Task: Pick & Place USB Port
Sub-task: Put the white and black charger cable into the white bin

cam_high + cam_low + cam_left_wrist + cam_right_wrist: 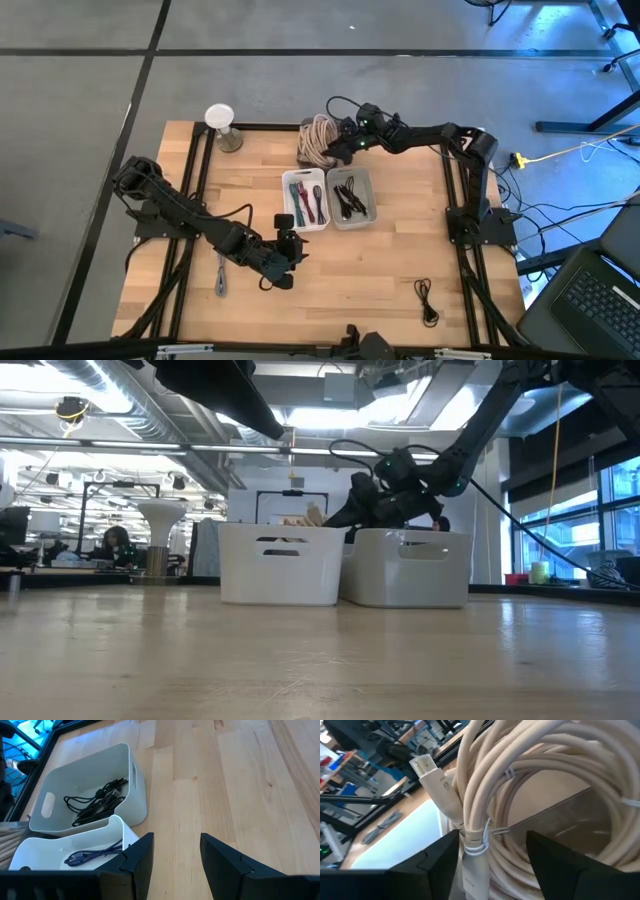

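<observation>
The wooden surface [390, 270] stands in an open workshop with a grey floor. The right gripper [490, 855], jaws wide, straddles a coil of pale cables [318, 140] behind two white bins [304, 199]; only its wrist view shows one USB plug [424, 766], pointing away from the jaws. The left gripper [287, 262] waits nearer the front, jaws apart and empty.

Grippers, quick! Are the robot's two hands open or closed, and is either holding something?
Left gripper: open, holding nothing, above the bare table.
Right gripper: open, fingers either side of the coiled white cables, not clamped on them.
</observation>
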`<state>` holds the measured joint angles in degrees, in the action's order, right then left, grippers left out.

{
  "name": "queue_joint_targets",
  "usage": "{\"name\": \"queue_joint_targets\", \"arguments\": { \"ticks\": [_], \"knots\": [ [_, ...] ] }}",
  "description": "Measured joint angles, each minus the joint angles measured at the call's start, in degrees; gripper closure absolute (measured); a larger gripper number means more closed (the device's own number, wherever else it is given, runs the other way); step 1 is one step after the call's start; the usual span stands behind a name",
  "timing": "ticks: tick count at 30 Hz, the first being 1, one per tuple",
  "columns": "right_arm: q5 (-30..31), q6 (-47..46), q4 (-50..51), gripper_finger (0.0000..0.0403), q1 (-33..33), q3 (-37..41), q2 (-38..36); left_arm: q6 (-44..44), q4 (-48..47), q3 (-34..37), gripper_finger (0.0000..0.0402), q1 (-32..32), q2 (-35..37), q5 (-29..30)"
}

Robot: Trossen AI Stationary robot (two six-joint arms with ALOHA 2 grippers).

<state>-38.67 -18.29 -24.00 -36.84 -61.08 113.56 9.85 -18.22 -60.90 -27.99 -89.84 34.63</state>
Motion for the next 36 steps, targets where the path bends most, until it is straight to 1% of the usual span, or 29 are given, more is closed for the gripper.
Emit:
{"name": "queue_joint_targets", "arguments": {
  "ticks": [3,9,14,16,18,22,28,32,36],
  "knots": [
    [1.59,0.62,-0.01,0.0169,0.00,0.00,0.00,0.04,0.00,0.00,0.0249,0.00,0.00,0.00],
    [1.82,0.70,0.06,0.0168,0.00,0.00,-0.39,0.11,-0.02,0.00,0.0249,0.00,0.00,0.00],
    [3.31,0.79,1.11,0.0168,0.00,0.00,-2.59,0.52,-0.01,0.00,0.0249,-0.04,0.00,-0.57],
    [3.45,1.25,3.33,0.0168,0.00,0.00,-3.87,0.52,-0.02,0.00,0.0249,-0.04,0.00,-1.20],
    [4.91,2.65,6.70,0.0167,0.32,0.00,-5.30,0.53,-0.02,0.00,0.0249,-0.04,0.00,-1.21],
    [12.88,8.14,16.46,0.0167,1.63,0.00,-9.21,1.26,-0.06,0.00,0.0249,-0.04,0.00,-1.26],
    [21.43,13.65,31.64,0.0167,5.71,0.02,-18.58,1.55,-0.38,0.00,0.0249,-0.04,0.00,-1.31],
    [28.17,15.10,42.40,0.0167,10.53,0.02,-26.89,2.29,-0.52,-0.02,0.0249,-0.04,0.00,-2.88],
    [33.95,14.15,52.84,0.0176,16.96,0.02,-34.67,7.57,-2.42,-0.02,0.0249,-0.11,0.00,-7.17]
  ]
}}
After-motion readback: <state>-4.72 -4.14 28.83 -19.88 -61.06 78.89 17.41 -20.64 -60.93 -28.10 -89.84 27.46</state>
